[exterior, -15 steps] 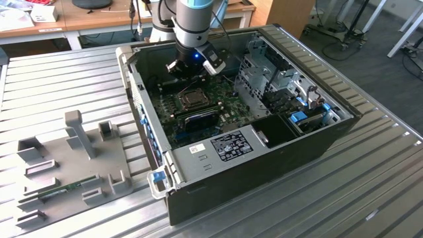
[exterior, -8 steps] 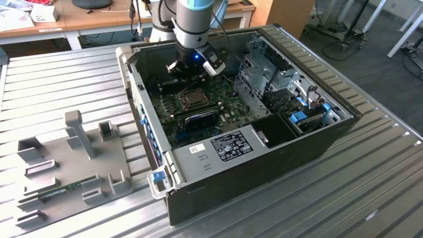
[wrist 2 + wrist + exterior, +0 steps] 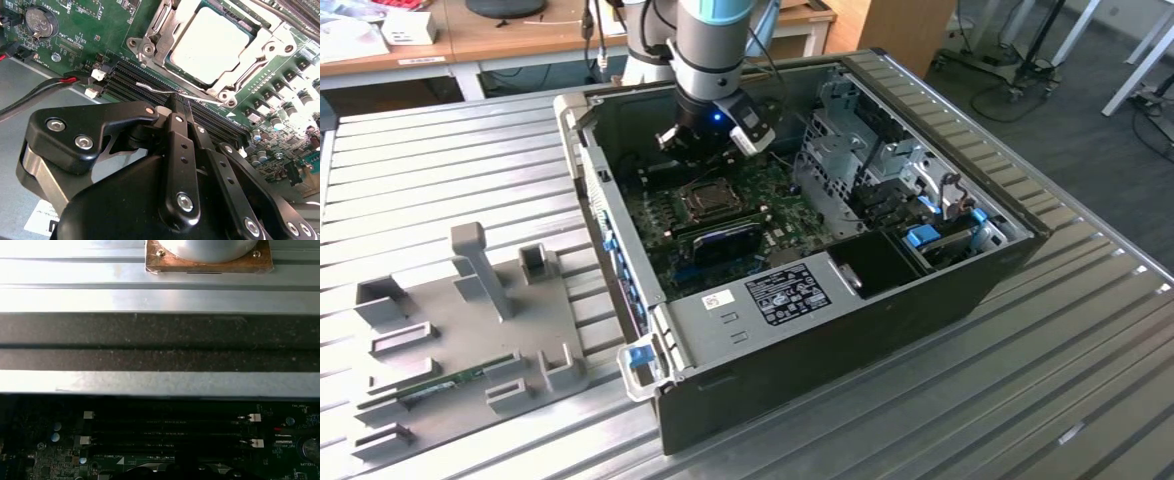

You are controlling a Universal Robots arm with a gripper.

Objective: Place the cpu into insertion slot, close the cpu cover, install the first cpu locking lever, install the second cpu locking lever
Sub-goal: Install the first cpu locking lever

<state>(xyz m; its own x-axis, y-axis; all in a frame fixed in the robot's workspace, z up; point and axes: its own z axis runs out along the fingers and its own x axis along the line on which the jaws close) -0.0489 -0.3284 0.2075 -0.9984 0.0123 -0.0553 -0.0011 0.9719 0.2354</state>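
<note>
cpu (image 3: 215,42) seated in insertion slot (image 3: 142,47), cpu cover (image 3: 167,25) down over it; gripper (image 3: 179,100) fingers together, tips at thin locking lever (image 3: 150,86).

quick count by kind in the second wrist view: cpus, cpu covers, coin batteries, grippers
cpu: 1
cpu cover: 1
coin battery: 1
gripper: 1
total: 4

One cpu (image 3: 215,42), one cpu cover (image 3: 169,22), one coin battery (image 3: 41,21), one computer case (image 3: 841,345).
</note>
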